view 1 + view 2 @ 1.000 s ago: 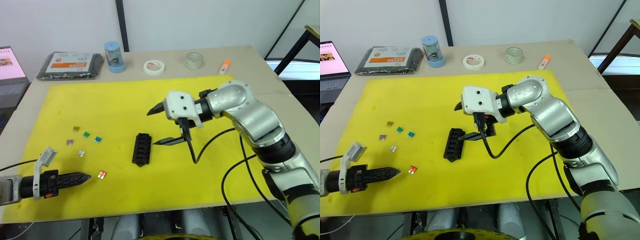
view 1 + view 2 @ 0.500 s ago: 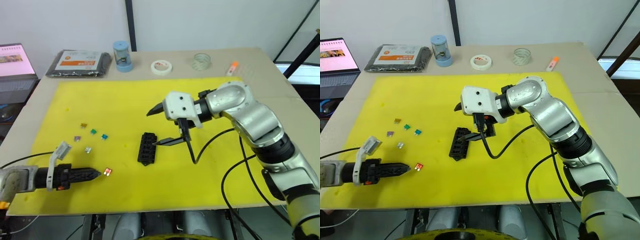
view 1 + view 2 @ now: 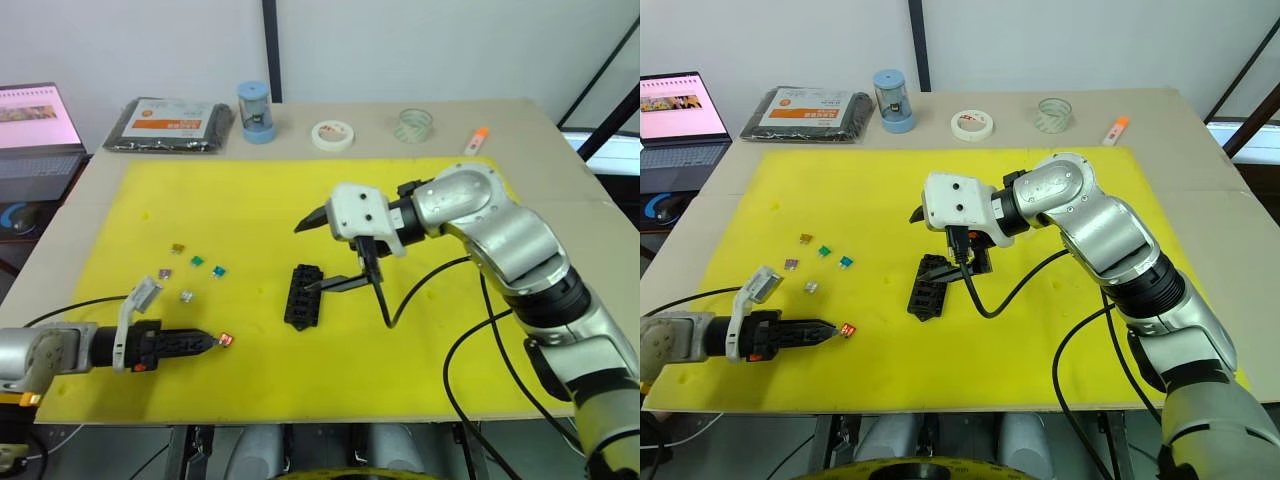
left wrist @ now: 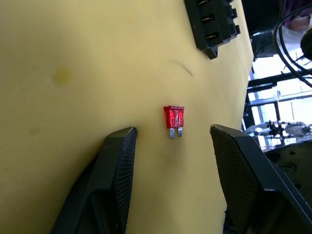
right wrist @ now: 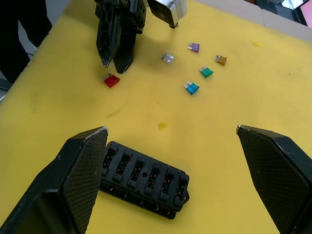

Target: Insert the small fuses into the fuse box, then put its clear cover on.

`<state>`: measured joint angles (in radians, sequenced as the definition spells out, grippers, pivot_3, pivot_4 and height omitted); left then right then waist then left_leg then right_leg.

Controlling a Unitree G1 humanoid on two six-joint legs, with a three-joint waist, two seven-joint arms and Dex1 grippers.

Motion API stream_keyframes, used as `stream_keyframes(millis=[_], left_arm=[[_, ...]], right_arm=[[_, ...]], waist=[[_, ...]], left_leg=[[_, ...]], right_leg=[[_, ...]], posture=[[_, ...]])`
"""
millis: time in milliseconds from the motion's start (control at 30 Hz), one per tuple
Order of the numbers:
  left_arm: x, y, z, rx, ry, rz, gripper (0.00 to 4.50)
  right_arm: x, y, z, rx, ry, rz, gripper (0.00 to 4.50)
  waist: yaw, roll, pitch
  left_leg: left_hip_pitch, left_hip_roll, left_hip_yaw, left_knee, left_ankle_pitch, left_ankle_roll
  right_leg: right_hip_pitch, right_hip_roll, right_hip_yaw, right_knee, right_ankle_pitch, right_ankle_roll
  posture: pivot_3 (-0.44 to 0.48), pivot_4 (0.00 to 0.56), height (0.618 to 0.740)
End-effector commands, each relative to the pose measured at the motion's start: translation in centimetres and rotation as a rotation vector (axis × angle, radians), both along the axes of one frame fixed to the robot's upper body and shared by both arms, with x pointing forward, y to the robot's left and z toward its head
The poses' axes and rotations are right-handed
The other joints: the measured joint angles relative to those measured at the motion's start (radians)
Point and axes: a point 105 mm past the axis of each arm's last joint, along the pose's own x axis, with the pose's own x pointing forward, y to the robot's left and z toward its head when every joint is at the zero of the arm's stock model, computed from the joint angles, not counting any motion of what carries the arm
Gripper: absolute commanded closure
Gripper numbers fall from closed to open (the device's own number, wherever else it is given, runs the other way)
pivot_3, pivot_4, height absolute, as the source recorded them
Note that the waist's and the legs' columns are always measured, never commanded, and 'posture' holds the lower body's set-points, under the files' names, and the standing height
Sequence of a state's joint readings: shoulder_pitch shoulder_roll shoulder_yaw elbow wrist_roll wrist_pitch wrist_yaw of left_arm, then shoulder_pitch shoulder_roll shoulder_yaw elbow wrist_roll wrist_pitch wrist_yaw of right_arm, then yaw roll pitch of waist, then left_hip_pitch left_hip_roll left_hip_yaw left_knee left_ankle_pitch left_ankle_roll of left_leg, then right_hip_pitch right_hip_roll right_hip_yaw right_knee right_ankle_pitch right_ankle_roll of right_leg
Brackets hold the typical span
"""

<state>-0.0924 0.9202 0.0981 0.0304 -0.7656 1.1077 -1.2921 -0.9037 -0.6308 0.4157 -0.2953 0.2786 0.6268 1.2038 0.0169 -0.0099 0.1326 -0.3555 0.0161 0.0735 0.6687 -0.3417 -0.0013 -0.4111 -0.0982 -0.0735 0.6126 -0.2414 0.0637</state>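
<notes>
The black fuse box (image 3: 303,296) lies on the yellow mat (image 3: 250,200), its slots facing up. My right gripper (image 3: 318,252) hovers open just right of it, the lower finger at the box's edge. Small fuses lie loose to the left: tan (image 3: 178,247), green (image 3: 197,261), teal (image 3: 218,271), purple (image 3: 164,272) and clear (image 3: 186,296). A red fuse (image 4: 174,117) lies flat just ahead of my left gripper (image 4: 173,128), which is open and low on the mat, with nothing held. The clear cover is out of view.
Along the table's far edge stand a black packet with an orange label (image 3: 170,111), a blue jar (image 3: 255,112), a white tape roll (image 3: 331,134), a clear tape roll (image 3: 412,123) and an orange marker (image 3: 477,140). A laptop (image 3: 35,130) is at far left.
The head view has shifted. My left gripper has closed in on the red fuse. My right gripper has stayed beside the fuse box, still open.
</notes>
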Motion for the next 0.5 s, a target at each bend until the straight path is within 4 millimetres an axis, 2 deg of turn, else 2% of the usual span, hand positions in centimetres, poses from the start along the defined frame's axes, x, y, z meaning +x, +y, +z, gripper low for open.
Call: stream_keyframes(millis=[33,367,500], left_arm=[[-0.24,-1.61,-0.25,-0.015,-0.009,-0.067,1.94],[-0.48,-2.17,-0.61,-0.016,-0.007,-0.089,1.94],[-0.29,-2.32,-0.64,-0.015,-0.011,-0.085,2.85]], right_arm=[[-0.38,0.10,0.99,0.020,-0.046,0.017,0.00],[-0.28,0.11,0.96,0.018,-0.047,0.015,0.00],[-0.27,0.05,0.99,0.017,-0.048,0.015,0.00]], waist=[[-0.001,0.000,0.000],[-0.003,0.000,0.000],[-0.004,0.000,0.000]], left_leg=[[0.000,0.000,0.000,0.000,-0.001,0.001],[0.001,-0.001,0.000,0.001,-0.001,0.002],[0.000,-0.002,0.000,0.001,-0.001,0.002]], right_leg=[[0.001,0.000,0.000,0.000,0.000,0.000],[0.002,-0.001,0.000,-0.001,0.000,0.000],[0.002,-0.001,0.000,-0.001,0.000,0.000]], posture=[[0.000,0.150,0.740],[0.000,0.150,0.740],[0.000,0.150,0.740]])
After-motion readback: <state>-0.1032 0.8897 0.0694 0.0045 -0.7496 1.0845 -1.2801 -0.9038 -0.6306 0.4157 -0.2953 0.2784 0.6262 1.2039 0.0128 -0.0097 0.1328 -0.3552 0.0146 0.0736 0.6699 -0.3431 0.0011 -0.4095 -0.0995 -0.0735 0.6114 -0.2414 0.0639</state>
